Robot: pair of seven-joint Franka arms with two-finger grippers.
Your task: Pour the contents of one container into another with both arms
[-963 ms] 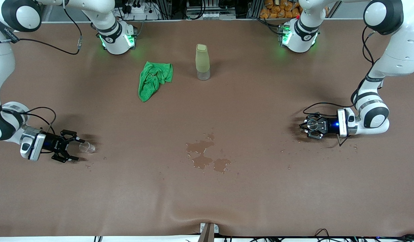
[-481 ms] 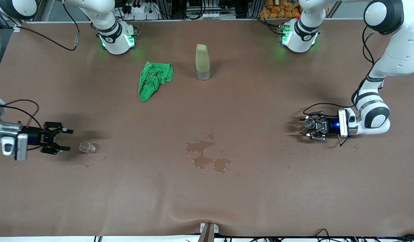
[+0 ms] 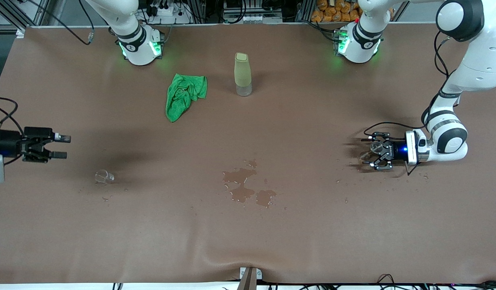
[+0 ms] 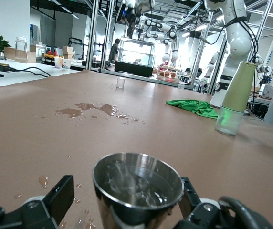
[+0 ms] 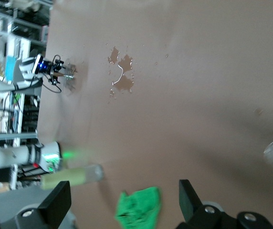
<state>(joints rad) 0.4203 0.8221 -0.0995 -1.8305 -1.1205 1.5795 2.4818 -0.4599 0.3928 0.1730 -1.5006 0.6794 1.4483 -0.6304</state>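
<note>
**Two cups standing apart, both end effectors open**

The left end effector [image 3: 372,155] sits low at the left arm's end of the brown desk [image 3: 312,225], its black fingers [image 4: 60,198] spread on either side of a small shiny metal cup [image 4: 137,191] with clear liquid in it; there is a gap on each side, so the cup stands free on the desk. The right end effector [image 3: 62,146] hangs in the air over the right arm's end of the desk, fingers apart and holding nothing. A small clear glass cup [image 3: 104,176] stands upright on the desk near it. Between the two cups, a wet puddle [image 3: 245,187] darkens the desk, with droplets scattered around. Nearer the robot bases lie a crumpled green cloth [image 3: 184,95] and a tall pale-green bottle with a clear bottom [image 3: 242,74], standing upright.
</note>
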